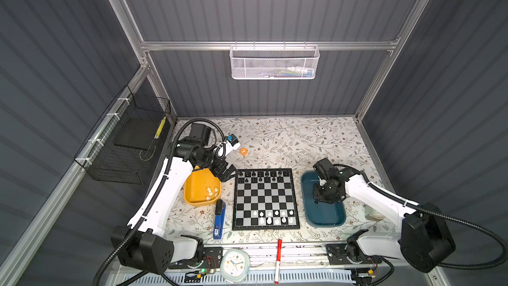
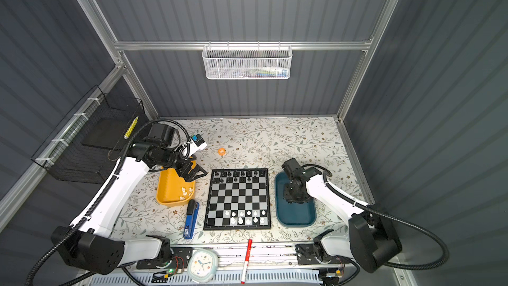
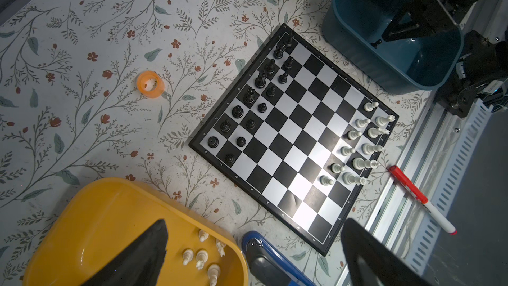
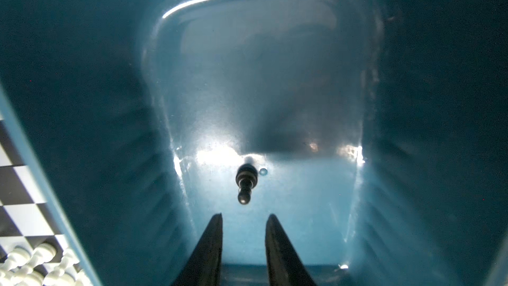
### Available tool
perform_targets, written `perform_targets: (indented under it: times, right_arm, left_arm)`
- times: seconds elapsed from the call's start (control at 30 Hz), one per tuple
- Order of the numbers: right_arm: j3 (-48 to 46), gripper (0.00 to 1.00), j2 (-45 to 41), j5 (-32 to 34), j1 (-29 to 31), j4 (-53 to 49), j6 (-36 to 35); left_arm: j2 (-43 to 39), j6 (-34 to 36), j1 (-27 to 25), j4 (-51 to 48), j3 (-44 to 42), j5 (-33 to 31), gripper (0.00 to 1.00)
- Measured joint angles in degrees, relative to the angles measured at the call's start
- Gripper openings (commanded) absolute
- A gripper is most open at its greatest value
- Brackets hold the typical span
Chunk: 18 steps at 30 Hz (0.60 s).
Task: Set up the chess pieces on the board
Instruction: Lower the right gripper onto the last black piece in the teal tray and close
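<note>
Both wrist views show a black pawn in the teal tray, just ahead of the right claw, which is narrowly parted and empty. In both top views the arm hides the pawn. The left claw is wide open and empty, between the yellow tray and the board.

Both top views are aimed steeply down on the board, shared by the left wrist view; the right is held seemingly inside the teal tray.
</note>
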Motion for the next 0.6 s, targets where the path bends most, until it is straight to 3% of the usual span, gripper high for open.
perform_targets:
  times: [0.6]
  right_arm:
    - [-0.61, 0.25, 5.40, -0.04, 0.00, 2.54, -0.48]
  left_arm:
    - [0.00, -0.02, 0.00, 0.02, 0.00, -0.02, 1.00]
